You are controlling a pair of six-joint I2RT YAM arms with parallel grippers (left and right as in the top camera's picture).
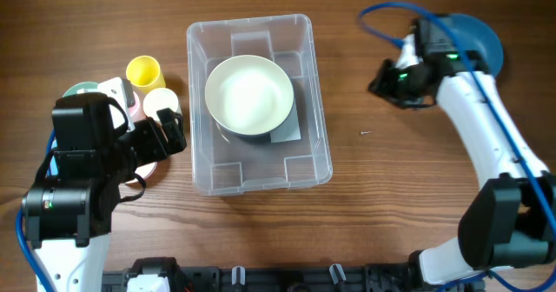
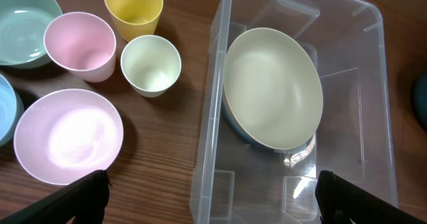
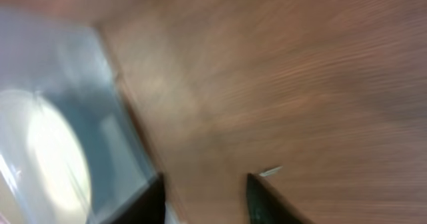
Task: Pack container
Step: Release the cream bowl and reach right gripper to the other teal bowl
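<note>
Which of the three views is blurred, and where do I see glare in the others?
Right wrist view: heavily smeared, the container and the cream bowl in it have soft edges. Left wrist view: sharp, with a bright glare patch inside the pink bowl. Overhead view: sharp, but the cream bowl's inside is nearly washed out.

We are finding no text, brand, number or sign that can be read in any view; the greyish patch (image 1: 288, 134) on the base of the container (image 1: 197, 109), showing beside the bowl, is giving us no legible print
</note>
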